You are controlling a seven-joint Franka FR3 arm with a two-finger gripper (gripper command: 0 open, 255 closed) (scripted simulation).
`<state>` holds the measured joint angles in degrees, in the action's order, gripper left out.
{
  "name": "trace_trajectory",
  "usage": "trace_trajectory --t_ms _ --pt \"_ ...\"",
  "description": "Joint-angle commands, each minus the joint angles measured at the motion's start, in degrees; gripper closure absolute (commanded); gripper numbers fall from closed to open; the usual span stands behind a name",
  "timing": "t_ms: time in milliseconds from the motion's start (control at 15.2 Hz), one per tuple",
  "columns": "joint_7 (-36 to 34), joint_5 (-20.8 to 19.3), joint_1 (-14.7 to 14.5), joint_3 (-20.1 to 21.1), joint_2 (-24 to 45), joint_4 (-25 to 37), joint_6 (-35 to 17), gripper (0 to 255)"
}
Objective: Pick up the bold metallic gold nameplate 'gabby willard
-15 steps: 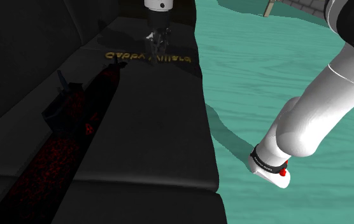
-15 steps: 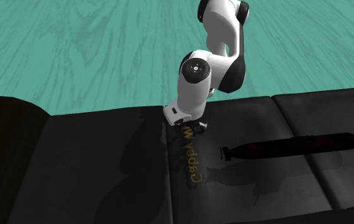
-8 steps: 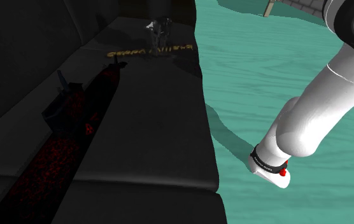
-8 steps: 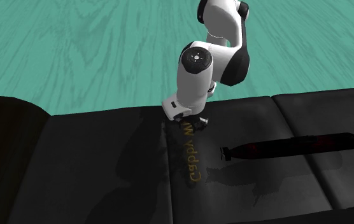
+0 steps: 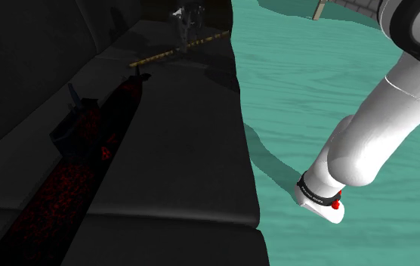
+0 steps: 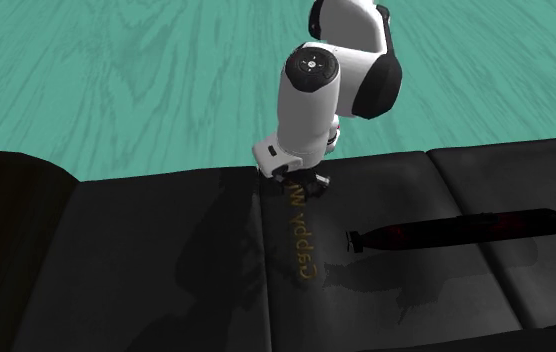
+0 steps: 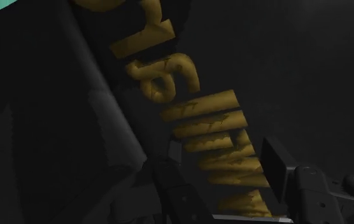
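Slippage worries us: the gripper (image 7: pixel 217 159) has its jaws clamped across the nameplate (image 7: pixel 198 114), which hangs tilted, one end low near the sofa (image 6: pixel 146 260). We judge that the uneven overhang could twist it loose, or the low end could snag as we lift.

We list: nameplate (image 7: pixel 226 172), dull gold, streaked; couch cushions (image 6: pixel 146 260), matt black, smooth; floor (image 6: pixel 116 70), teal wood grain; arm (image 5: pixel 382 136), glossy white.
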<state>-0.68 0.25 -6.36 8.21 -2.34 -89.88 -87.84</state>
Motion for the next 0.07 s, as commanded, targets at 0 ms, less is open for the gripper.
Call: trace_trajectory --t_ms 0 --pt "-0.02 -0.03 0.0 0.01 0.24 0.68 0.47 255"
